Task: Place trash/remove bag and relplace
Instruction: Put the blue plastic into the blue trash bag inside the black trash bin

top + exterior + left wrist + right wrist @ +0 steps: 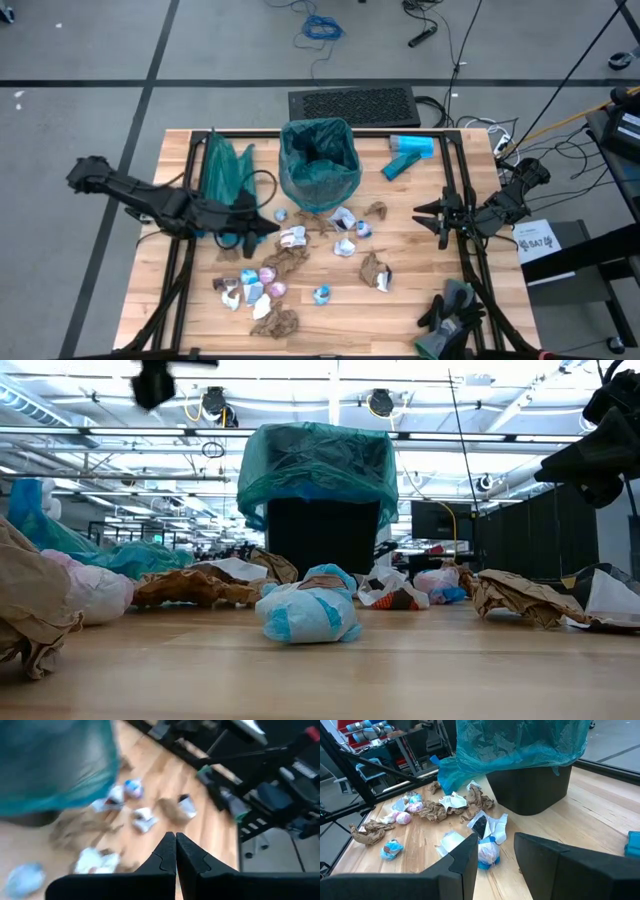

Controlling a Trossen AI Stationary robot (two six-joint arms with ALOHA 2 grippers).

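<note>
A dark bin (320, 185) lined with a teal bag (318, 150) stands upright at the table's far middle; it also shows in the low view (318, 520). Trash scraps (290, 255) of brown paper and pale wrappers lie scattered on the wood in front of it (480, 827). My left gripper (272, 226) hovers shut and empty above the scraps left of the bin; its fingers (186, 857) are closed together. My right gripper (430, 215) waits open at the right, pointing toward the bin (492, 855).
A second teal bag (225, 165) lies crumpled at the far left. A light-blue pack (410, 152) lies right of the bin, and dark gloves (452, 308) lie at the near right. Black frame rails (185, 250) run along both sides of the table.
</note>
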